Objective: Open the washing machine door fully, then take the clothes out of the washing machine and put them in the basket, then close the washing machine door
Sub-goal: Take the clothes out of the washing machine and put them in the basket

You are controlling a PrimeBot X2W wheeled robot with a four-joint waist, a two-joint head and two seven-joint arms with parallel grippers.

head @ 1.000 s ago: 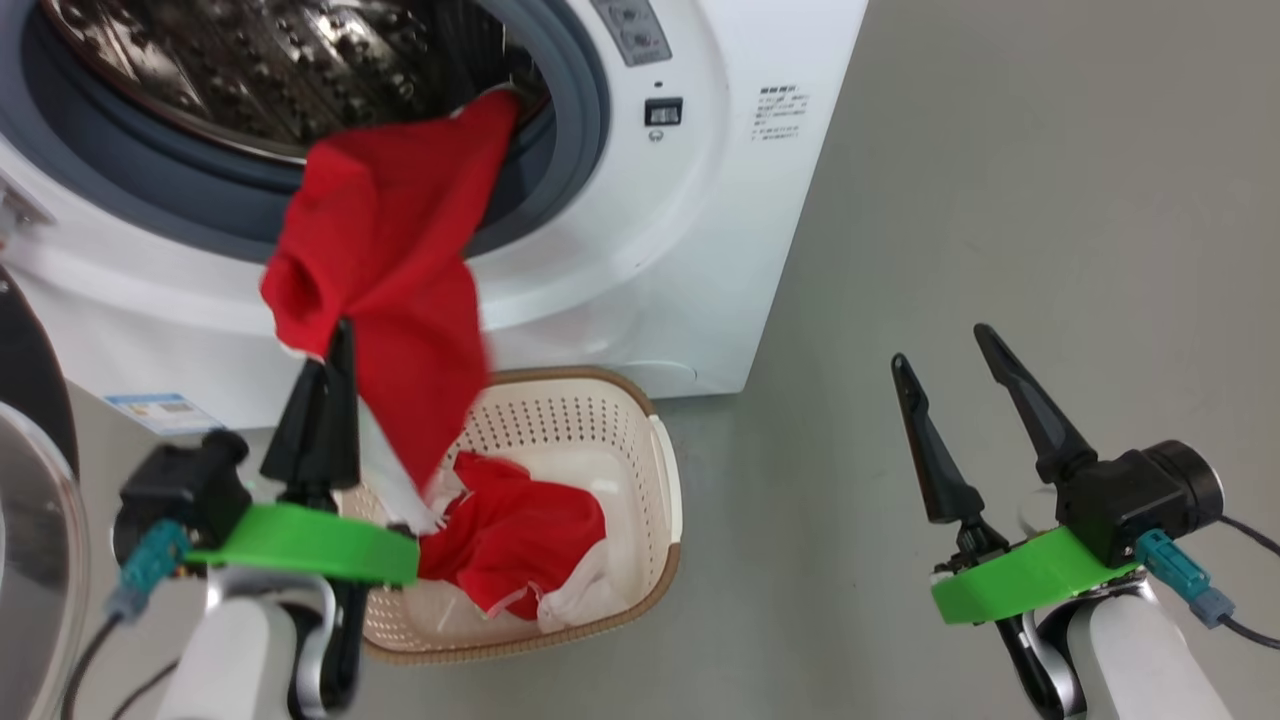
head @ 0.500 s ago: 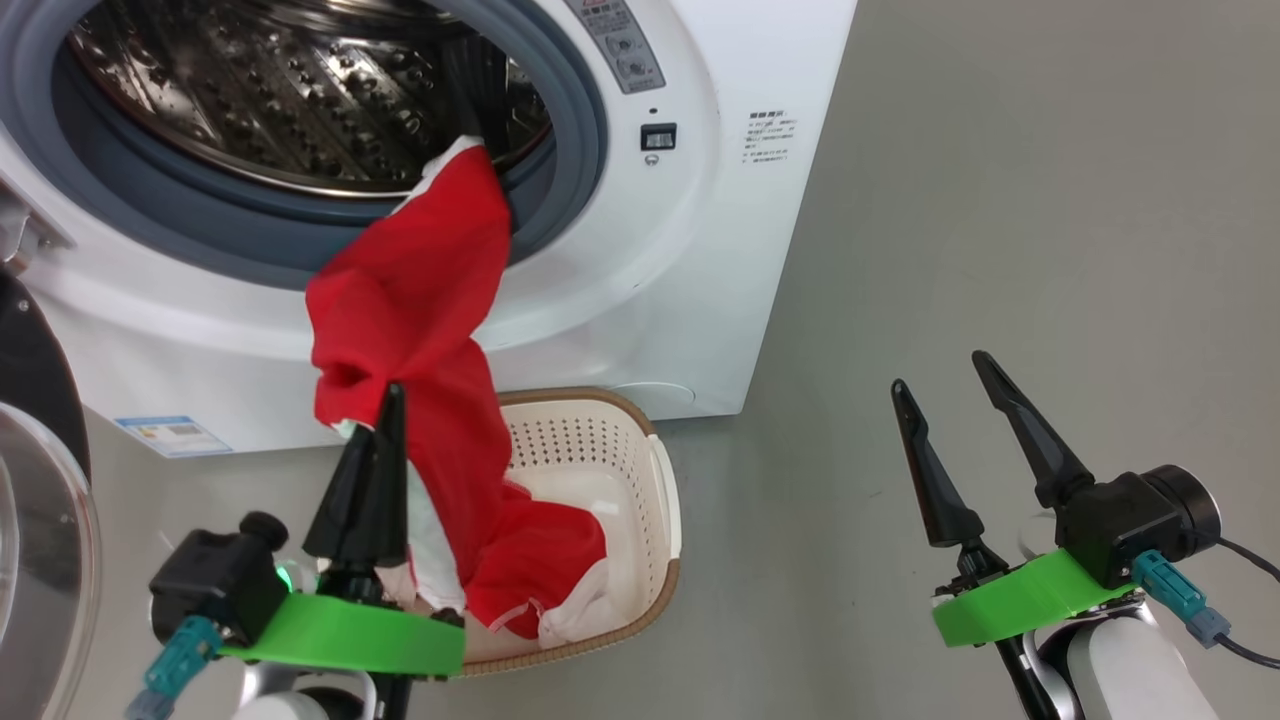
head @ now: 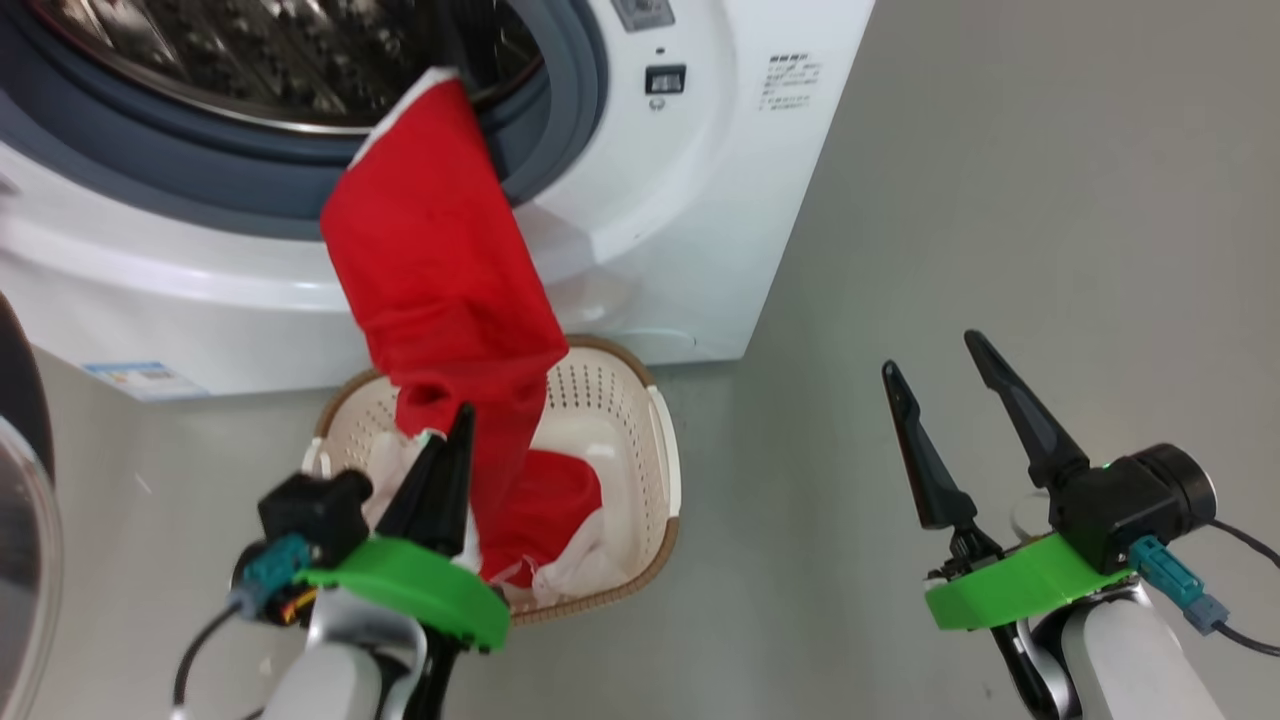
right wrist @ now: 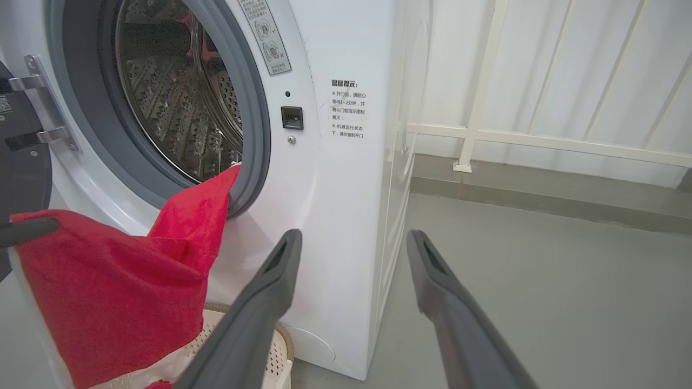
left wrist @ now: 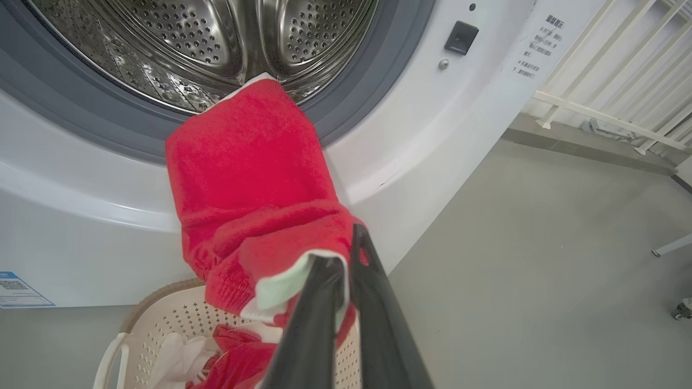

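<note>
The white washing machine stands with its drum open. Its door is swung out at the far left edge, with the black rim and glass partly in view. A red garment hangs from the drum's lip down over the cream basket. My left gripper is shut on the garment's lower, white-trimmed end above the basket. The left wrist view shows that gripper pinching the garment. More red cloth lies inside the basket. My right gripper hangs open over the floor to the right, holding nothing.
The basket sits on the grey floor right against the machine's front. A blue label sticker is low on the machine's left. A white railing runs behind the machine's right side.
My left gripper has carried the garment's lower end down and to the right, over the basket, while the upper end stays on the drum lip. The head camera shifted. The right arm barely moved.
</note>
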